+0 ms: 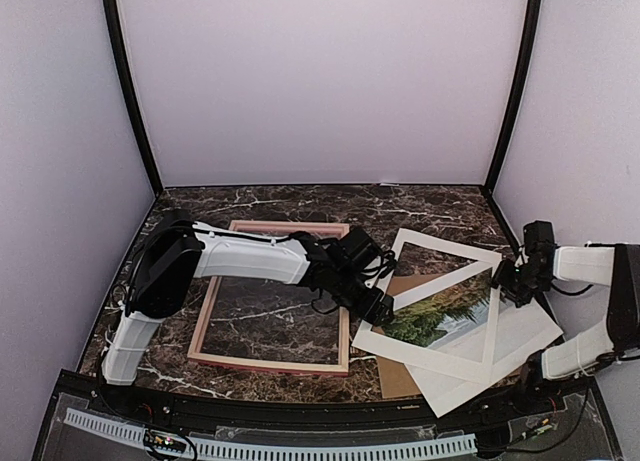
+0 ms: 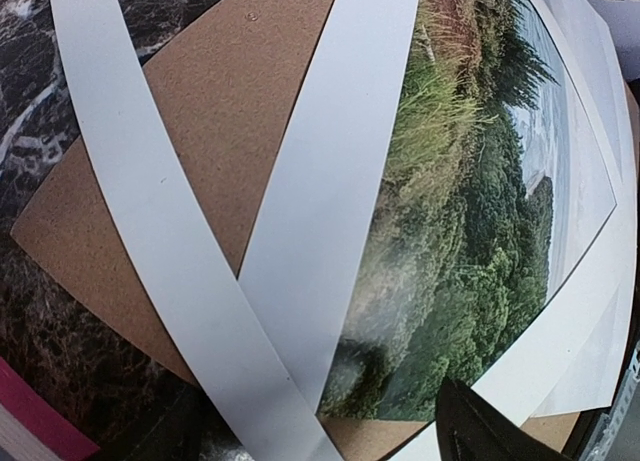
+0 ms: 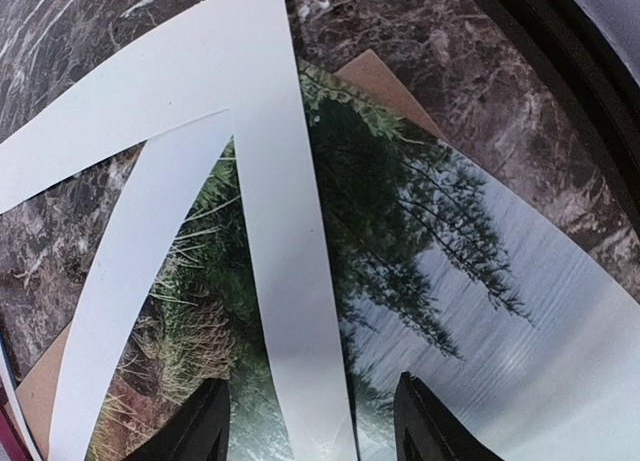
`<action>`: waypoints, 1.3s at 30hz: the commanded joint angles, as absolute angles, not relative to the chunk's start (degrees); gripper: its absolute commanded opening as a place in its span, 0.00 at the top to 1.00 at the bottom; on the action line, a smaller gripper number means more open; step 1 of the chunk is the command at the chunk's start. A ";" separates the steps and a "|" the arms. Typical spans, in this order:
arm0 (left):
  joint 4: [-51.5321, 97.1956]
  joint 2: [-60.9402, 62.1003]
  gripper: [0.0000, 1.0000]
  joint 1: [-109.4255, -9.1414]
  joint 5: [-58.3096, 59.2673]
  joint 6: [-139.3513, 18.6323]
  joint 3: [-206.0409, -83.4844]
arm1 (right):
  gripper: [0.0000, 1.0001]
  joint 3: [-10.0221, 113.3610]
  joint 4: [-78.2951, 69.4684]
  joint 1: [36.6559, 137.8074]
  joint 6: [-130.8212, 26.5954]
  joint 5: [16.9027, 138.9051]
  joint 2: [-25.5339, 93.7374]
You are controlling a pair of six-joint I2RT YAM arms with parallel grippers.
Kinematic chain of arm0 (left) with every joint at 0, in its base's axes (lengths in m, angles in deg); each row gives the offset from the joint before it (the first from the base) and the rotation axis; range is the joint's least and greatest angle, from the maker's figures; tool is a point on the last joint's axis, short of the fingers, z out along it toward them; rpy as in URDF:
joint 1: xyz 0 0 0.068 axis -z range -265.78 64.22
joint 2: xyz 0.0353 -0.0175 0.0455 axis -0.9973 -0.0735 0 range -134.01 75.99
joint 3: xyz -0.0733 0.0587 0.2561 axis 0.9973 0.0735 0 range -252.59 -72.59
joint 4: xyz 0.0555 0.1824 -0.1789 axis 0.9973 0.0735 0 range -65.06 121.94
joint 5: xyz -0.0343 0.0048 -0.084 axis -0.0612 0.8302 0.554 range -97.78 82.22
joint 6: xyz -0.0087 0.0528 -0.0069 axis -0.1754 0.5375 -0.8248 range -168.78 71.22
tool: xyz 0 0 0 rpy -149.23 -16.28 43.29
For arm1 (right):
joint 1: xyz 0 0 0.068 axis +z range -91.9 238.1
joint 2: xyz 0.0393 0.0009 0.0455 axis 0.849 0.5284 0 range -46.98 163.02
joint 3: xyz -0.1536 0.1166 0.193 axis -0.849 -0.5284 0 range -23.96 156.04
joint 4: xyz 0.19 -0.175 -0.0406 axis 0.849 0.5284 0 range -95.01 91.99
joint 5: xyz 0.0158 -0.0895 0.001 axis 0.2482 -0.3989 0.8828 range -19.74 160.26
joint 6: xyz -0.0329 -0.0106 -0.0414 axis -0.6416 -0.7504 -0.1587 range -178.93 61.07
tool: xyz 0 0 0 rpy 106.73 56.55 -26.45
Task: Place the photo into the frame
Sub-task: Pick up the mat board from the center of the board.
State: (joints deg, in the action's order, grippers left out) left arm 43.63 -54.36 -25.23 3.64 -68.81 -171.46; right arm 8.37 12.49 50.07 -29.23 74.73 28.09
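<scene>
Got the frame (image 1: 268, 362) lying flat on the marble bench (image 1: 440, 206), left side, pinkish face up, marble showing through the opening. Found the photo (image 1: 440, 316) off to the right of it, not in the frame, sandwiched under the white mat board (image 1: 450, 246) and over the brown backing board (image 1: 398, 381). Seeing green trees through the mat's window, pale sky and water poking out past the mat's right rail. Whole stack skewed, edges not lined up.

Spotted the left pincer (image 1: 378, 306) stretched across the frame's right rail, sitting right at the mat's left rail. Catching both dark fingertips (image 2: 490, 431) in the left wrist view, low over the photo's edge, spread apart, so not clenched.

Then the right pincer (image 3: 315, 426), hovering over the right side of the stack, fingers spread either side of a mat strip, clamped on nothing, so calling it released.
</scene>
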 commanded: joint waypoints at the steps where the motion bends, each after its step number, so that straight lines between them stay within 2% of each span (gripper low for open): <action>1: 45.22 -53.53 0.17 -25.23 3.03 -69.94 -168.85 | 0.45 5.69 9.43 49.15 -29.31 80.20 30.00; 23: 43.22 -52.06 0.18 -25.23 2.16 -70.73 -165.73 | 0.64 3.89 1.87 41.97 -29.35 101.84 25.80; 33: 42.88 -51.79 0.18 -25.23 1.91 -70.93 -165.23 | 0.73 3.29 1.58 40.97 -31.09 104.93 24.91; 39: 42.56 -51.56 0.18 -25.23 2.03 -70.93 -165.23 | 0.83 2.89 1.67 40.97 -33.13 104.53 24.47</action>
